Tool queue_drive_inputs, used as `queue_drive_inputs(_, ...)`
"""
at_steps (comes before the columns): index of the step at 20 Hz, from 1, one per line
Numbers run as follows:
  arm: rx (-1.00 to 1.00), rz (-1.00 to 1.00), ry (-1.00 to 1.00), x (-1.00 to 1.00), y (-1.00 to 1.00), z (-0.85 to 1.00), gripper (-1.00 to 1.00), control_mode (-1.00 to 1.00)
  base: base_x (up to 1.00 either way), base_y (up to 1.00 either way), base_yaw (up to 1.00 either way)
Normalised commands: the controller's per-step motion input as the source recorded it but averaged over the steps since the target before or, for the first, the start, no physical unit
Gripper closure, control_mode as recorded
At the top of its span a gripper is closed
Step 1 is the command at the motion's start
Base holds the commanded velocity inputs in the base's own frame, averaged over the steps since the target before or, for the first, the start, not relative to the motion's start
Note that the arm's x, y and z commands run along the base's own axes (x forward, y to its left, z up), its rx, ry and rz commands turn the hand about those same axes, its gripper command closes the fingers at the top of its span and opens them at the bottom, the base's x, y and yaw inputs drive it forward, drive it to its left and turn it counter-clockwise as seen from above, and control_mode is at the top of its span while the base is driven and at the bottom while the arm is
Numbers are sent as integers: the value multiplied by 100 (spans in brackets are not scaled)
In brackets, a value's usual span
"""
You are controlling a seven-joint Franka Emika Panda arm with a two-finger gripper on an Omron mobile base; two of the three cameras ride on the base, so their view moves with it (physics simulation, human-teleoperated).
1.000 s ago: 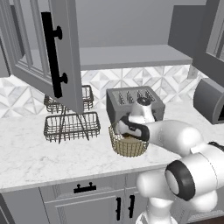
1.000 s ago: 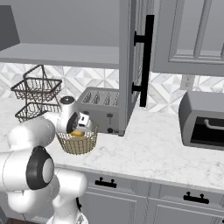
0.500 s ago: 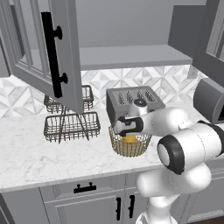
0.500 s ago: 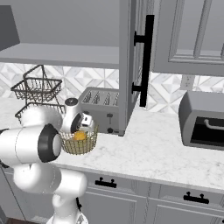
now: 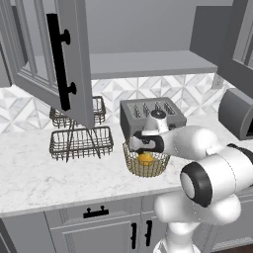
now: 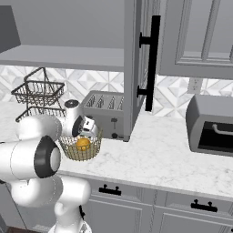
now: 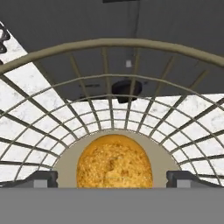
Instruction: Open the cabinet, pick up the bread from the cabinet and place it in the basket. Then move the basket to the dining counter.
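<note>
The small round orange-yellow bread bun [image 7: 114, 161], with a rough speckled crust, lies on the solid tan bottom of the round gold-tan wire basket [image 5: 146, 163], which stands on the white marble worktop [image 5: 39, 173] just before the grey toaster [image 5: 150, 114]. The two-finger gripper [image 7: 114, 178] hangs in the basket, jaws apart on either side of the bun.

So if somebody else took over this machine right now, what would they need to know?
Pincer: open, fingertips either side of the bread, not squeezing it.
Bread: on the bottom of the basket.
Basket: on the marble worktop in front of the toaster.
Done: cabinet door open, bread in the basket.
Left: pull the pincer clear, grip the basket, carry it to the dining counter.
</note>
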Motion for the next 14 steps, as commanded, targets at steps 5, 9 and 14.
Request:
queue_drive_inputs(5, 0, -31, 0, -59, -1, 68, -100, -100, 0, 0, 0)
queue_drive_inputs(9, 4, -25, 14, -53, -8, 80, -100, -100, 0, 0, 0)
queue_drive_inputs(14, 14, -19, 25, -60, -32, 70, -100, -100, 0, 0, 0)
